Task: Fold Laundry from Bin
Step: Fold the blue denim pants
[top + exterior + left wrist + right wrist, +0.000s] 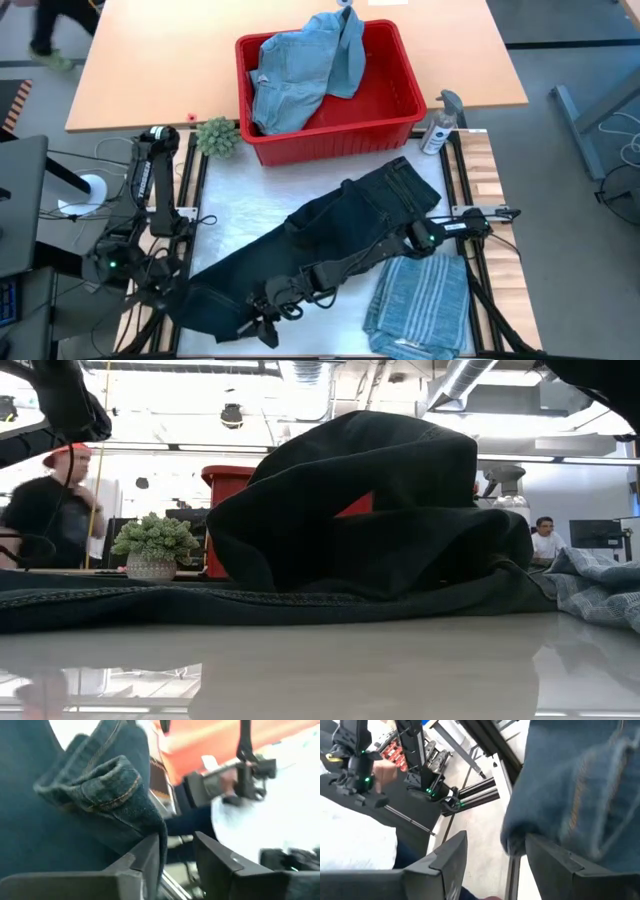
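The dark navy trousers lie slantwise across the white table, waist toward the red bin, leg ends at the near left corner. In the low view they heap up. Light blue denim pieces lie in the bin's left part and hang over its far rim. A folded blue-grey striped shirt lies at the near right. My left gripper is open around the trousers' hem at the near left corner. My right gripper, reaching across to the same corner, is open too, with cloth beside it. My left gripper has trouser cloth between its fingers. A fold of the trousers' hem hangs against the inner side of one finger. My right gripper has nothing between its fingers. Trouser cloth bunches over the tip of one finger; whether it touches, I cannot tell.
A small potted plant stands left of the bin, and a spray bottle stands to the bin's right. A wooden table lies beyond the bin. People are in the room behind.
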